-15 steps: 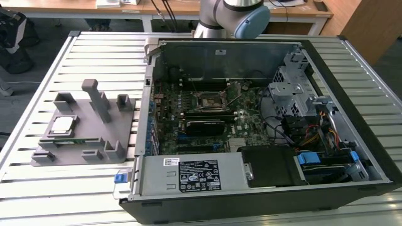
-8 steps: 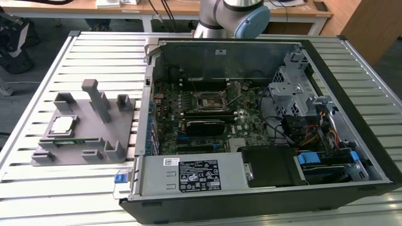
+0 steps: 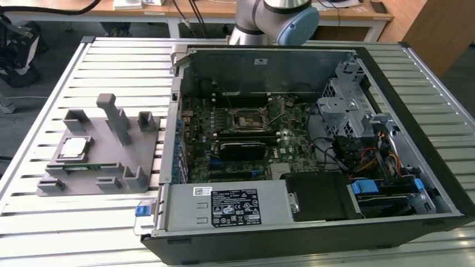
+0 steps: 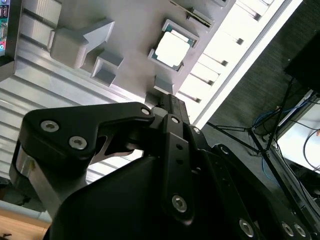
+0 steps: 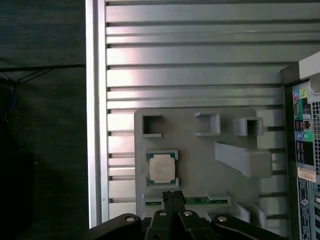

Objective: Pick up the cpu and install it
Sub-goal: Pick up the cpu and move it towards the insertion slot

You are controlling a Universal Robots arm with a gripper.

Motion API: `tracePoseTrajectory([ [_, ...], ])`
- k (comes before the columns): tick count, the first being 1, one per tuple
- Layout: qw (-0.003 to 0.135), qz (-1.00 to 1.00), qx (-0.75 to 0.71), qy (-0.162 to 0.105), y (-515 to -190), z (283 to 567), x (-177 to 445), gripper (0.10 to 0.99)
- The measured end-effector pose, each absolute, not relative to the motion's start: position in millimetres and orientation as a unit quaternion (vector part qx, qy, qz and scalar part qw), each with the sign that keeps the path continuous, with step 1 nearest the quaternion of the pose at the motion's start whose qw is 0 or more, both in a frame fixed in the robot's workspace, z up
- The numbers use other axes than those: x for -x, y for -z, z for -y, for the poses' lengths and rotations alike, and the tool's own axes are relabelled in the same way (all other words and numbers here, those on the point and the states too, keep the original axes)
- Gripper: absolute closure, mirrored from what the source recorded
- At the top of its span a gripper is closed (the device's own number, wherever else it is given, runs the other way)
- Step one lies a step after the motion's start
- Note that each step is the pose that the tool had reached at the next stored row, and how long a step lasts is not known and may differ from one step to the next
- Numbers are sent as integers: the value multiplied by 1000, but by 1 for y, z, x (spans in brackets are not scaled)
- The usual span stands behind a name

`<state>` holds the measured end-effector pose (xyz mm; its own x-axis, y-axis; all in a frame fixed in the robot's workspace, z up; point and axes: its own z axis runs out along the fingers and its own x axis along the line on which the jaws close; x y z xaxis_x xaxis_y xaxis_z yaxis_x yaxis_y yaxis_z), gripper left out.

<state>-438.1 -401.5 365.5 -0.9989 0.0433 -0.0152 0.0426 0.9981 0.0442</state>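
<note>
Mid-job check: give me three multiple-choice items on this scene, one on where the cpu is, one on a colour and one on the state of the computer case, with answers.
1. Where does the small square silvery-topped cpu lie?
A) in the motherboard socket
B) in a recess of the grey plastic fixture
C) on the bare slatted table

2. What colour is the long thin memory stick on the fixture?
A) green
B) red
C) white

3. The black computer case is:
A) shut by a side panel
B) upside down
C) open, motherboard showing

Answers:
1 B, the fixture's raised edges frame it.
2 A, its edge shows green.
3 C, the board lies exposed in the exterior view.
</note>
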Motion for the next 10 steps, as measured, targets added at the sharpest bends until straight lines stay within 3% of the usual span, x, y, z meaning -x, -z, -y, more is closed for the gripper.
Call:
tracePoseTrajectory([
  [5,8,-1000,-16,-22,-356,404,438,973],
  [8,7,-1000,-9,-22,-351,406,438,796],
  [9,7,-1000,-7,-22,-349,406,438,796],
  [10,7,-1000,-4,-22,-347,406,438,737],
])
